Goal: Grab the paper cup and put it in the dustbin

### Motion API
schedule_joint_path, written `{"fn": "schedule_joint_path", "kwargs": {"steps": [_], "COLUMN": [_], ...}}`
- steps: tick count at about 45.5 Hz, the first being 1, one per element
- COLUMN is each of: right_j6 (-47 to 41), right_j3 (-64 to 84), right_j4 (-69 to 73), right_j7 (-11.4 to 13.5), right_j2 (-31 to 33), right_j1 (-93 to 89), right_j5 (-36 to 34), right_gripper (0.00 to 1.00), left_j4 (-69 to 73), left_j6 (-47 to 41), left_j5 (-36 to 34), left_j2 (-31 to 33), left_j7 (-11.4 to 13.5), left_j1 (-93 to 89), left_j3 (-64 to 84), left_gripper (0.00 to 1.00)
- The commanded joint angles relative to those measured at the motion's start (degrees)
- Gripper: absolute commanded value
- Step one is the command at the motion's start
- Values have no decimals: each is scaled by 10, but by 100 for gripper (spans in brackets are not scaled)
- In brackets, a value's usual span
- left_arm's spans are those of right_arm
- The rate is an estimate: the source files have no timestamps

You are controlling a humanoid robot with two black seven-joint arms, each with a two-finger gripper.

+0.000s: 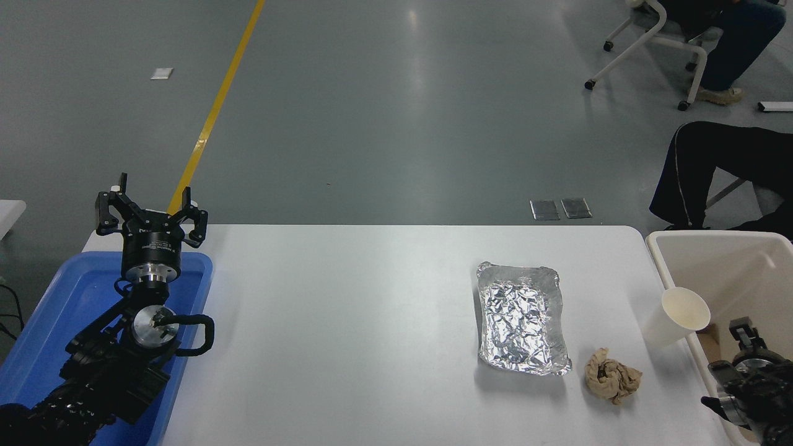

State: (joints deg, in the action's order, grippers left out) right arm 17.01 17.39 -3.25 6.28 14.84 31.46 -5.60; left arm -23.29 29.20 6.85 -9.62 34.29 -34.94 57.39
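White paper cup (675,316) sits upright beside the dustbin (666,263) rim at four o'clock on the table (347,322), mouth facing up. Right gripper (746,337) hovers just beside it at five o'clock (finger state unreadable). Left gripper (150,214) hangs spread wide over the blue tray (56,297) at nine.

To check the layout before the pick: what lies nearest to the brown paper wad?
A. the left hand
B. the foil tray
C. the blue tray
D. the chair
B: the foil tray lies just left of the wad; the blue tray is far across the table.
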Motion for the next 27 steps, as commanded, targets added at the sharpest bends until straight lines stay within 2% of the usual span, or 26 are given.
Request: {"fn": "schedule_joint_path", "kwargs": {"steps": [1,11,18,27], "right_j6": [-3,-12,-26,-34], "right_j3": [5,45,89,173], "right_j4": [2,17,80,145], "right_j7": [1,-6,-12,-21], "right_j2": [42,99,148,157], "right_j1": [17,47,90,159], "right_j5": [7,5,6,6], "right_gripper": [96,96,98,98], "left_j4": [0,0,0,0], "left_j6": [0,0,0,0], "left_j5": [0,0,0,1], "left_j2": [0,-1,-1,-1], "left_j7": [0,0,0,1], "left_j1": [0,0,0,1], "left_j3": [0,0,0,0], "left_gripper": [99,99,99,99]}}
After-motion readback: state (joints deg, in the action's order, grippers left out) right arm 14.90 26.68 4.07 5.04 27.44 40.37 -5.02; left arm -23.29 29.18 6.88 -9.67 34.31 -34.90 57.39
